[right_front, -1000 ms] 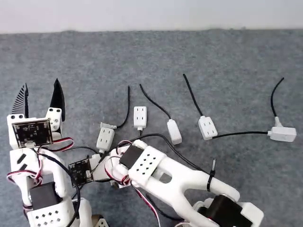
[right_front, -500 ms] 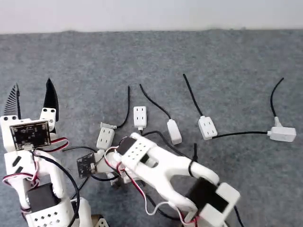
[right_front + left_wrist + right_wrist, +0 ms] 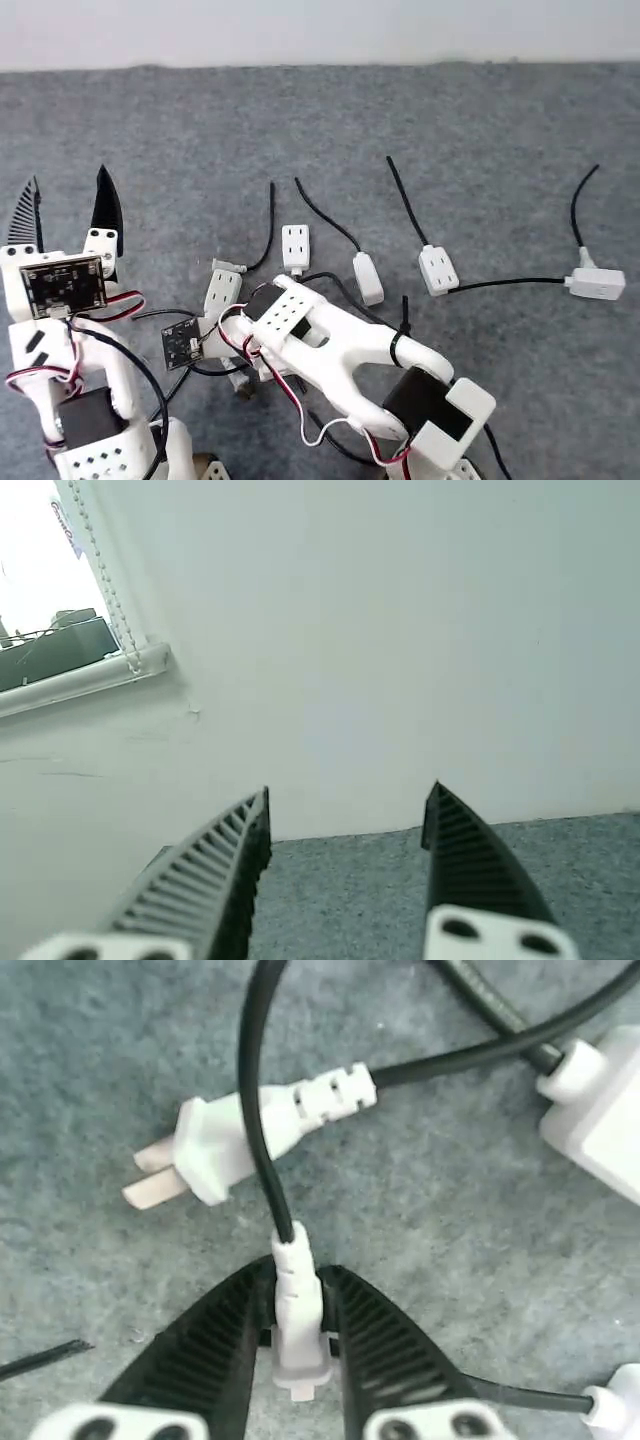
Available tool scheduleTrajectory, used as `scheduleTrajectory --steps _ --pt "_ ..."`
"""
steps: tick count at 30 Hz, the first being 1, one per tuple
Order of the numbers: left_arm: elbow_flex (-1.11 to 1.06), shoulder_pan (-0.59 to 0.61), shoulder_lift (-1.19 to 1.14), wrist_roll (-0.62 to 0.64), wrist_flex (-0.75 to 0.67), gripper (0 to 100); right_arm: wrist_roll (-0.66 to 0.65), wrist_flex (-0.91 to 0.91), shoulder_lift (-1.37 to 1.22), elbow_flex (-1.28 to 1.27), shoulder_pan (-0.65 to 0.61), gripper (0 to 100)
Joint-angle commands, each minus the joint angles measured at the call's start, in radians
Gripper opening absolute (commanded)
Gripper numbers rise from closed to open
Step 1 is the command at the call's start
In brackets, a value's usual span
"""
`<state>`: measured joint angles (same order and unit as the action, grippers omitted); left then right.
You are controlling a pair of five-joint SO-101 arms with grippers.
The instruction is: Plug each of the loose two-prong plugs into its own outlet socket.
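My right gripper (image 3: 296, 1285) is shut on a white plug (image 3: 296, 1335) whose black cord (image 3: 255, 1110) runs away from it. Just beyond the fingertips a second white two-prong plug (image 3: 215, 1140) lies flat on the grey carpet, with that cord crossing over it. A white outlet socket (image 3: 600, 1125) sits beside it. In the high view the right arm (image 3: 330, 340) reaches over the carpet below a row of several white sockets, among them one (image 3: 222, 290) nearest its wrist and another (image 3: 295, 246). My left gripper (image 3: 65, 205) stands open at the far left, lifted and holding nothing (image 3: 350, 815).
More sockets with black cord stubs lie to the right (image 3: 368, 277), (image 3: 438, 269), (image 3: 597, 285). A long cord (image 3: 510, 284) joins the last two. A white wall (image 3: 320, 30) borders the carpet at the back. Bare carpet lies beyond the sockets.
The right arm's elbow has swung toward the left while its wrist edged right over the plugs. My left gripper shifted slightly left early on, then stayed still and open.
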<state>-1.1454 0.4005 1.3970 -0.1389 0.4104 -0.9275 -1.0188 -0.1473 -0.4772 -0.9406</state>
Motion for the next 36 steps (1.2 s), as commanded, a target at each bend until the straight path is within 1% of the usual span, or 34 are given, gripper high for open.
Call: scheduleTrajectory --steps 1,4,6,13,17,20,23,27,31,36 --pt "0.050 0.003 0.008 -0.003 -0.002 25 -0.002 -0.001 0.008 0.034 0.010 0.9" --pt "0.048 0.002 0.008 -0.003 -0.002 25 -0.002 -0.002 0.031 0.044 0.041 0.9" --pt "0.048 0.002 0.008 -0.003 -0.002 25 0.000 -0.041 0.088 0.068 0.076 0.9" --pt "0.048 -0.055 0.009 0.075 0.000 25 0.038 -0.193 0.400 0.137 0.150 0.9" --pt "0.047 -0.101 0.037 0.133 0.000 25 0.118 -0.246 0.579 0.187 0.166 0.9" --pt "0.027 -0.169 0.124 0.140 0.017 25 0.210 -0.248 0.682 0.235 0.200 0.9" --pt "-0.010 -0.264 0.265 0.133 0.078 25 0.311 -0.231 0.754 0.278 0.251 0.9" --pt "-0.067 -0.407 0.450 0.060 0.195 25 0.405 -0.217 0.817 0.347 0.275 0.9" --pt "-0.067 -0.486 0.404 0.052 0.259 25 0.450 -0.217 0.840 0.402 0.259 0.9" --pt "-0.127 -0.585 0.427 0.046 0.270 25 0.454 -0.216 0.839 0.474 0.252 0.9"
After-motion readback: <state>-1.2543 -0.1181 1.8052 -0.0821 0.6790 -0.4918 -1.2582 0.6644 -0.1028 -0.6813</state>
